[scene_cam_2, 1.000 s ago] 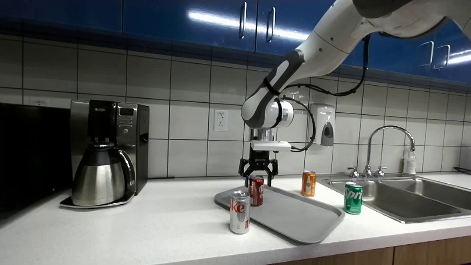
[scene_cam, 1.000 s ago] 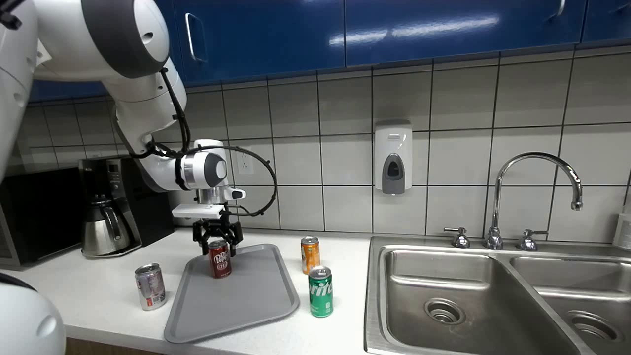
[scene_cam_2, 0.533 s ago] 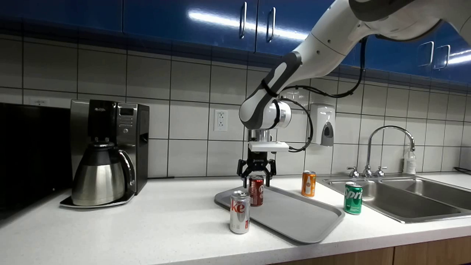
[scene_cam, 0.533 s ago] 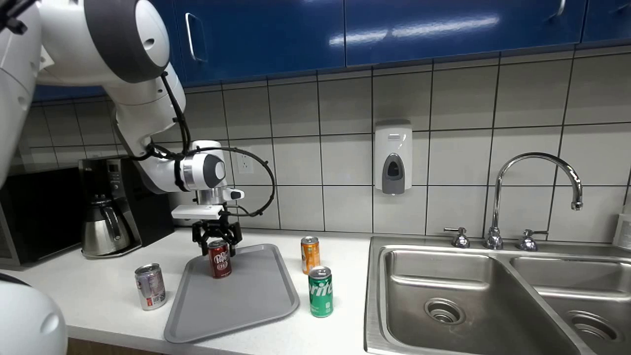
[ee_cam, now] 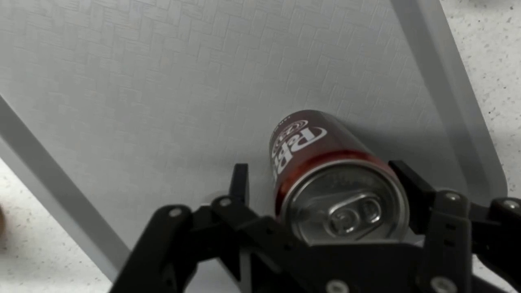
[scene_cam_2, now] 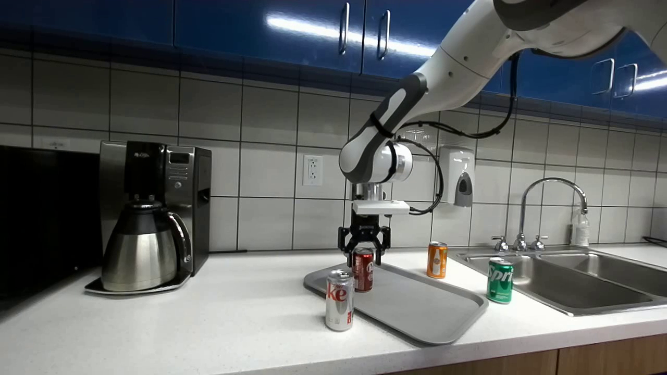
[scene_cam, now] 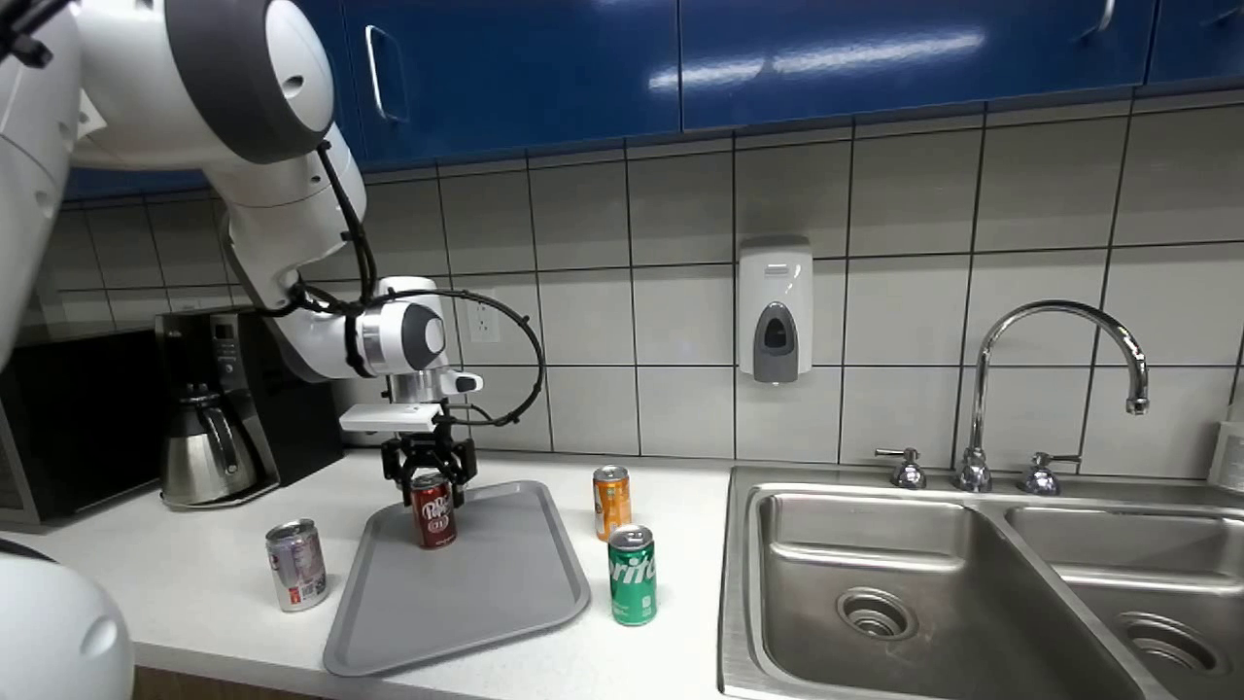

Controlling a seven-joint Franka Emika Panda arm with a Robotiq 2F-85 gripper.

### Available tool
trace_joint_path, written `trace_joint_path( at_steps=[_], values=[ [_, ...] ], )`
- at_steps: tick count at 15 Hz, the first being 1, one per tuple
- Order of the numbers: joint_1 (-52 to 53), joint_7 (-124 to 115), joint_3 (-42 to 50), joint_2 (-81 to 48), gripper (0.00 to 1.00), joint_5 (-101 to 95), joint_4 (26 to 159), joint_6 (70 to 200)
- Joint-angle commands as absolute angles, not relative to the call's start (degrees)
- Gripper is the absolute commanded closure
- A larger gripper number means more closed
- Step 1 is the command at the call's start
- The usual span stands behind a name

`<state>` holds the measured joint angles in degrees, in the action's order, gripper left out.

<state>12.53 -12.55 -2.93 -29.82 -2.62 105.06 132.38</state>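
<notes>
1. Counter (scene_cam_2: 219, 323): pale, with the grey tray (scene_cam_2: 417, 307) lying flat on it.
2. Gripper (scene_cam_2: 364, 259): points down, fingers (ee_cam: 240, 185) spread astride the top of the Dr Pepper can (ee_cam: 321, 144), nothing clamped. Wrist view: clear gap on one side; opposite finger at or just beside the wall, contact uncertain.
3. Can: upright on the tray, toward one end. Fill cannot be told. Judged heavy for its size and firm if full, light and easily dented if empty. Painted metal looks smooth; expect slip, more if damp.
4. Can body: best hold, fingers square across the straight wall near mid-height; fingertips reach only the upper part.
5. Lid (ee_cam: 313, 203): stiff, but poor purchase.
6. Pull tab (ee_cam: 356, 213): thin, could bend; avoid.
</notes>
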Motion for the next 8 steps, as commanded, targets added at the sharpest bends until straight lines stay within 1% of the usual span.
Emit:
trace_joint_path(
  at_steps=[1, 3, 4, 8],
  values=[
    [13.07, -13.84, -2.42, -29.45, 0.44, -4.03, 104.28, 130.36],
    [13.05, -13.78, -2.49, -29.31, 0.58, -3.94, 104.49, 130.37],
    [13.04, -13.74, -2.52, -29.22, 0.62, -3.9, 104.58, 130.4],
    [12.86, -13.41, -2.91, -27.9, 0.62, -3.33, 105.38, 130.28]
  ],
)
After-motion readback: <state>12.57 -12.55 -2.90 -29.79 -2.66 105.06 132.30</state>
